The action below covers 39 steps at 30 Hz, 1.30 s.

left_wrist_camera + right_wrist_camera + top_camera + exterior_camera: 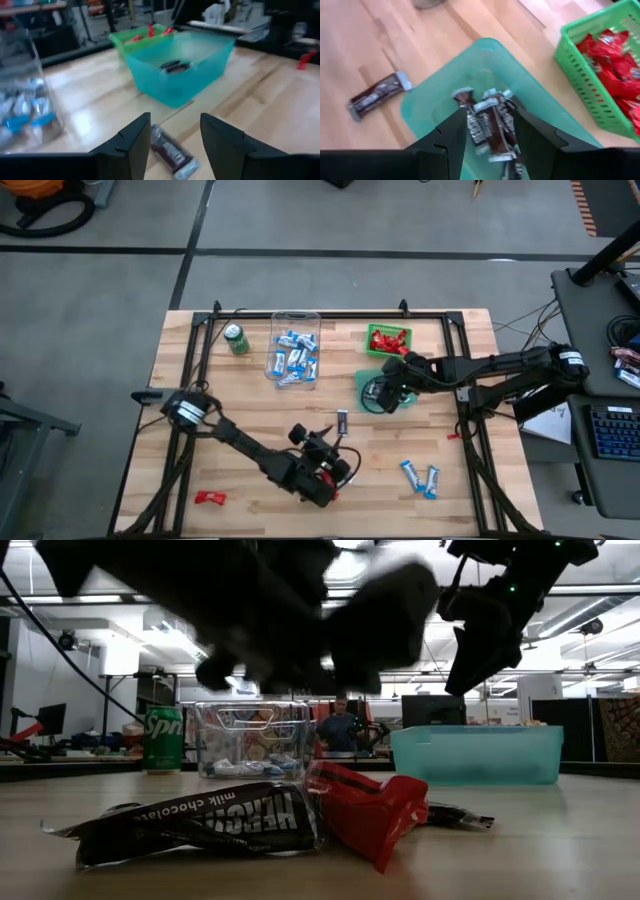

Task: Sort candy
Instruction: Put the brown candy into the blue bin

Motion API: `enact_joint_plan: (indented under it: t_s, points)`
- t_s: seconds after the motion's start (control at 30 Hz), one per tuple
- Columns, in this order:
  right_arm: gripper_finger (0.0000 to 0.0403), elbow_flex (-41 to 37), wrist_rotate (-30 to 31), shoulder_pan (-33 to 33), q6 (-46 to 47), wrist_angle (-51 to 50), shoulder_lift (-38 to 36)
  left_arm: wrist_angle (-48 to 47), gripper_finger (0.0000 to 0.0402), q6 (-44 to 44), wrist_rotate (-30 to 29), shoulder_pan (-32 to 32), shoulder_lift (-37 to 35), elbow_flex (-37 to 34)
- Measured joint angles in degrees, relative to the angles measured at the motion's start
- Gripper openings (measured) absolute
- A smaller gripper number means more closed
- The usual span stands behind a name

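Wooden counter (250, 400) holds scattered candy; a dark bar (172, 154) lies just beyond the open left hand (175, 142) and could skid away. Right hand (490, 127), open, hangs over the teal bin (445, 85)

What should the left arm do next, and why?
Probably lower the left gripper onto the dark bar lying on the table between its open jaws, then close. That bar sits outside the teal bin, which already holds dark bars. The right gripper hovers open over that bin.
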Motion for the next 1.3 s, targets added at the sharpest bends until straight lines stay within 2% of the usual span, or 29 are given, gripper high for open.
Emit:
enact_joint_plan:
  t_s: [0.17,0.33,0.5,0.67,1.0,1.13,1.3]
  points:
    - [0.0153,-0.57,0.42,2.41,0.03,2.64,0.00,1.73,0.0185,-5.27,-1.64,1.05,5.05,0.00]
    - [0.0153,-1.11,6.19,4.53,1.40,4.36,0.00,4.19,0.0203,-5.09,-2.83,1.44,8.47,0.00]
    - [0.0153,-1.30,8.55,5.22,1.40,5.64,0.00,4.88,0.0206,-2.40,-0.94,3.00,9.29,0.00]
    - [0.0153,-2.10,8.54,5.64,1.46,5.65,0.00,5.22,0.0206,-1.33,4.39,4.95,9.35,0.00]
    - [0.0153,-5.86,8.51,7.17,6.61,5.87,0.00,5.45,0.0206,-4.46,10.99,7.45,9.27,0.00]
    - [0.0153,-6.61,8.48,7.28,7.87,5.89,0.00,4.35,0.0192,-2.93,12.58,7.42,9.27,0.15]
    - [0.0153,-6.64,8.48,7.25,7.87,5.99,0.00,-1.90,0.0139,-2.34,12.55,6.44,8.41,0.14]
